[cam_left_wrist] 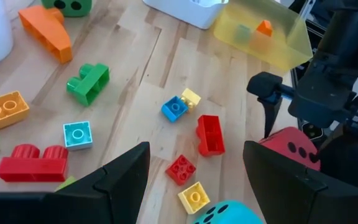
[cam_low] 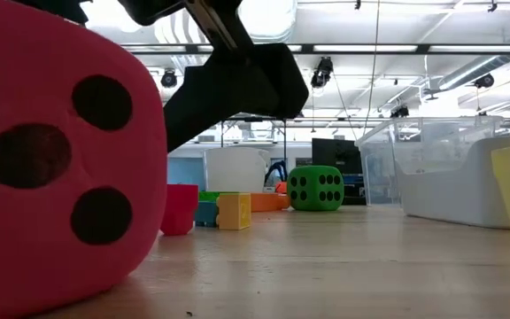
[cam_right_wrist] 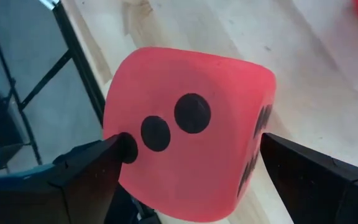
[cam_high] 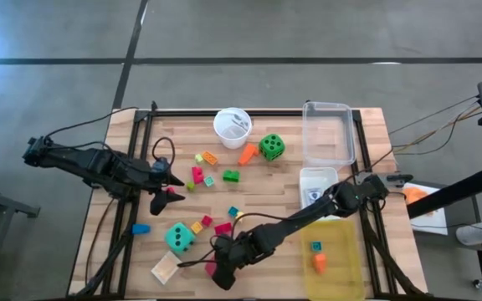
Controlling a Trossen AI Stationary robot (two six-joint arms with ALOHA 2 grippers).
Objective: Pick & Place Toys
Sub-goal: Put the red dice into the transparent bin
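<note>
Red-pink die [cam_right_wrist: 188, 134] sits between right gripper [cam_right_wrist: 188, 180] fingers, spread wide, ungripped at desk [cam_high: 274, 196] edge; closing off-centre could knock it off. Left gripper [cam_left_wrist: 194, 180] fingers part-open, empty.

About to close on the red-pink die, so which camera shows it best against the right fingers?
The right wrist view: the red-pink die sits between the open right gripper fingers. The low view shows only its side, large. The high view mostly hides it under the arm; the left wrist view catches one corner.
</note>
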